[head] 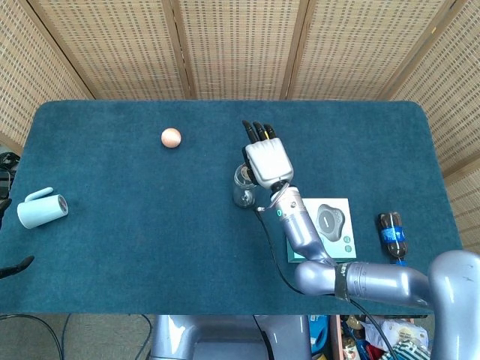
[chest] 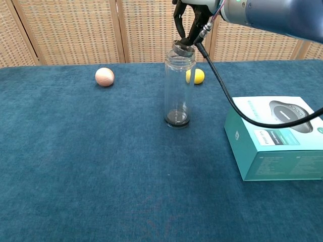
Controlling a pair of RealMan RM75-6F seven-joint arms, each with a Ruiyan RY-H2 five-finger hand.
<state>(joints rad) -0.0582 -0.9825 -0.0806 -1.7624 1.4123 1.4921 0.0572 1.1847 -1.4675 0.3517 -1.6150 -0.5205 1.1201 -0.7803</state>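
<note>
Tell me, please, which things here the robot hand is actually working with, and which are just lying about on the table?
In use:
- right robot hand, holding the lid
- lid, at the bottle's mouth
- clear bottle, standing upright

Lying about:
- pink ball
- yellow ball, behind the bottle
- teal box
- cola bottle, on its side
- pale blue mug, on its side
</note>
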